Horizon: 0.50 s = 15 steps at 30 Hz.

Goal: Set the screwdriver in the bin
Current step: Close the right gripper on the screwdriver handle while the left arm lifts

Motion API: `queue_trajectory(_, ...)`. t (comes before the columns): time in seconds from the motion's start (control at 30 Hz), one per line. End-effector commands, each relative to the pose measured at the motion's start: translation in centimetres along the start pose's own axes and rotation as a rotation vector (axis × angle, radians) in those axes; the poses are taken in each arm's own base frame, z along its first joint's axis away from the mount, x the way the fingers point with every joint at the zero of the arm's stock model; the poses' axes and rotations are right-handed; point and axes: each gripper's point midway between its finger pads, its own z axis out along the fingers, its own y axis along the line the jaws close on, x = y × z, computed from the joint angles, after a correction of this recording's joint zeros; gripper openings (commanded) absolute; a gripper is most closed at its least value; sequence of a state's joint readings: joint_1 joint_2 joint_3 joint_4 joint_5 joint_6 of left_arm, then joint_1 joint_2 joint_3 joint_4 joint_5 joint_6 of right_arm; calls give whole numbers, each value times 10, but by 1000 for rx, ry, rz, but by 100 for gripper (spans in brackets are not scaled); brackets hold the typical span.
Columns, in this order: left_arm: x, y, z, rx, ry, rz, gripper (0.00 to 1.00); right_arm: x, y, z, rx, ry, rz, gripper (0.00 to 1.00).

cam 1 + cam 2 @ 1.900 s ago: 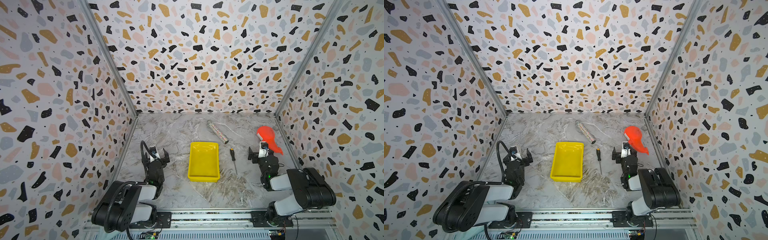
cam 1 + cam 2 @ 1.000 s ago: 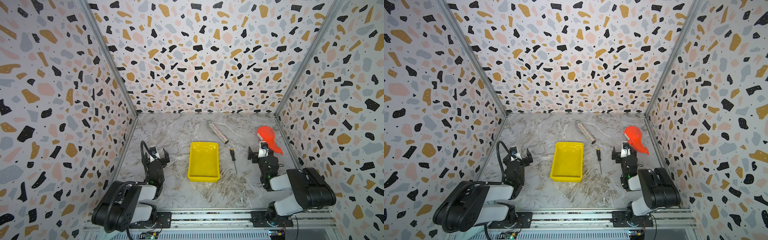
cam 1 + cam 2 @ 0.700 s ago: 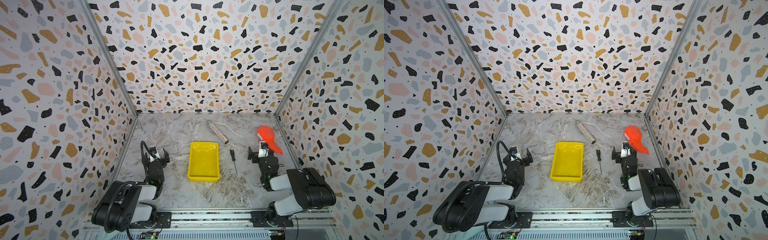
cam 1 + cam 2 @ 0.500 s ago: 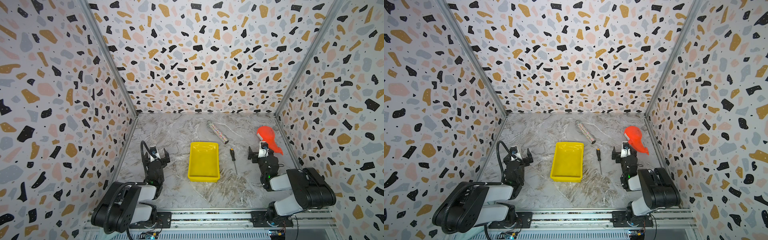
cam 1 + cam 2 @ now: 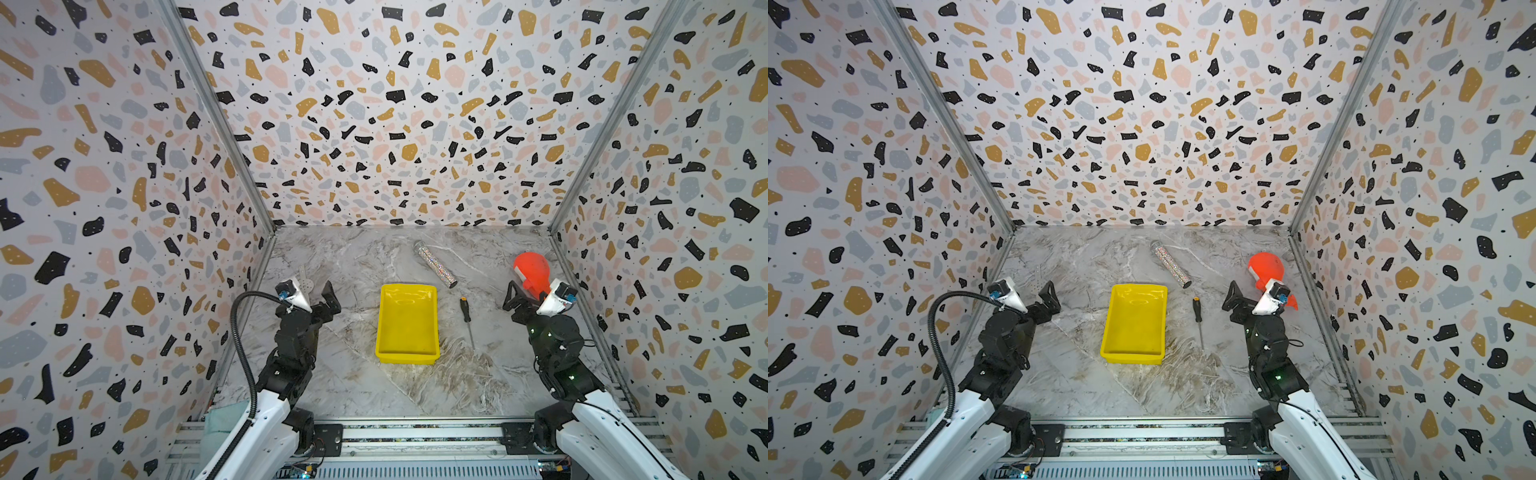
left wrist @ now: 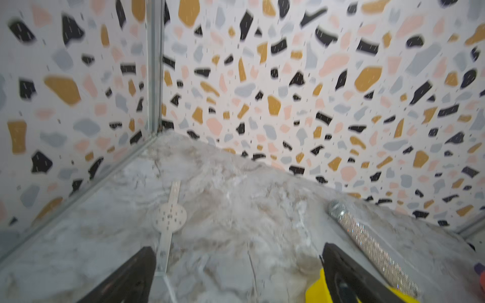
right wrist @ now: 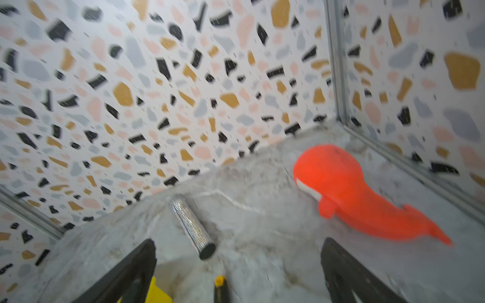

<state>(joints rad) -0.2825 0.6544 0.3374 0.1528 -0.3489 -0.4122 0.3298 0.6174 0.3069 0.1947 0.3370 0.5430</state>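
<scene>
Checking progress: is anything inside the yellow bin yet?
Nothing: the bin shows only its bare yellow floor, none of it covered. The screwdriver lies outside, beside it.

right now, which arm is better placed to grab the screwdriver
Right. The screwdriver lies on the right side of the bin, near the open right tool. The bin sits between it and the left tool, which would have to reach across.

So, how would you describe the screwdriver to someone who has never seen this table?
Find the yellow bin in the middle of the table. Just right of it in a top view lies the screwdriver. Unlike the thicker glittery tube behind it, it is slim, black-handled, with a thin silver shaft.
</scene>
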Motion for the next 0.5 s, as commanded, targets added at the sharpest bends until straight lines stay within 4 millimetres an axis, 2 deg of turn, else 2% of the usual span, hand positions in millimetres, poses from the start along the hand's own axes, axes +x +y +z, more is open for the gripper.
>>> queue_trajectory(0.0,45,17,-4,-49,150,-28,100,92,-38,-13,96,332,19,100)
queue_trajectory(0.1,51,28,-4,-113,167,-47,100,91,-33,-13,69,302,-1,100)
queue_trajectory(0.3,60,35,1,-171,213,-40,100,101,-22,-7,71,337,-66,99)
queue_trajectory(0.47,68,46,1,-243,248,-50,100,112,-5,9,101,423,-157,99)
